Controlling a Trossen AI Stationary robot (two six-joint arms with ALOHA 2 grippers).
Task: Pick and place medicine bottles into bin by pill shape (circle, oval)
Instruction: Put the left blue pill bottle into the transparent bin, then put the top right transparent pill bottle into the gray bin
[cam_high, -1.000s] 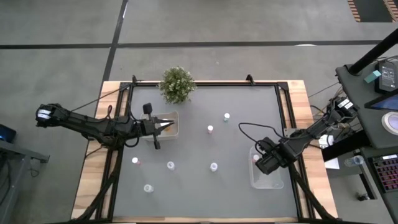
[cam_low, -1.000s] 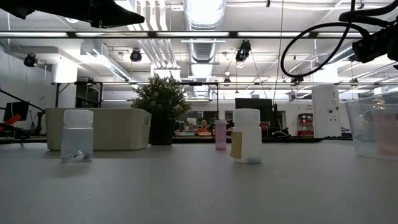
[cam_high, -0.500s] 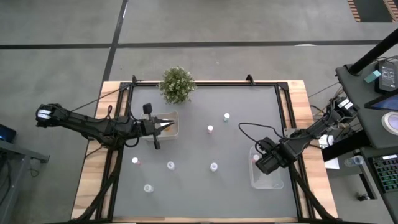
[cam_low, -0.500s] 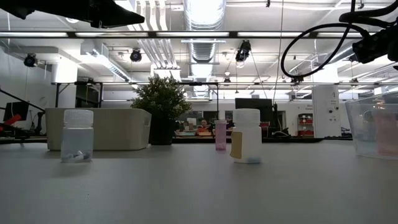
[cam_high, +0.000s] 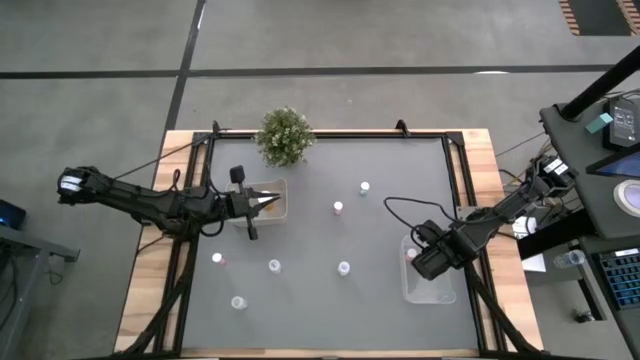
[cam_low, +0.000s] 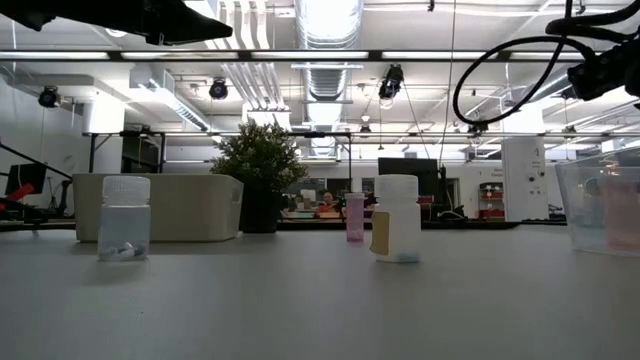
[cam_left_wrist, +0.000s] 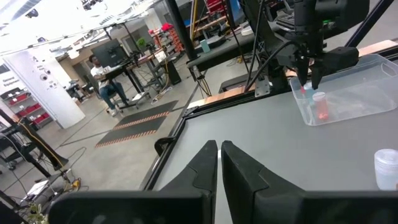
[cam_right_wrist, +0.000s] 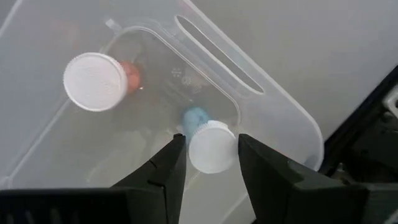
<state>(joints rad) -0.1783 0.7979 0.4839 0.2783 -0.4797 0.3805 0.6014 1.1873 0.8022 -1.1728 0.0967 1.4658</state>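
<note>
I work in a big industrial lab hall, more workshop than office. My grey table sits in a dark metal frame on a bare concrete floor. Looking level across it, I see exposed silver ventilation ducts and long strip lights overhead, and dark monitors on far benches. Past my left wrist there are striped floor mats, red parts bins on shelves, loose cables, and a person seated at a workbench.
</note>
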